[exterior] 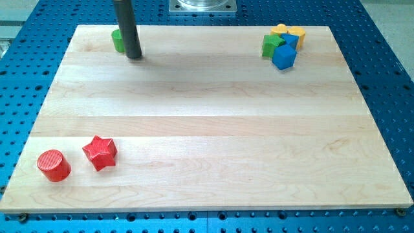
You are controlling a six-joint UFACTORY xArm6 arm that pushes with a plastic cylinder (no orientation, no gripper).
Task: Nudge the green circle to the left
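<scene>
The green circle [117, 40] sits near the view's top left of the wooden board [207, 129], partly hidden behind my rod. My tip [134, 56] rests on the board just right of and slightly below the green circle, touching or nearly touching it.
A cluster at the view's top right holds a green block [272, 45], a blue block [284, 56], another blue block [291, 41] and yellow blocks [288, 31]. A red cylinder [54, 165] and a red star [99, 153] lie at the bottom left. The board's top edge is close to the green circle.
</scene>
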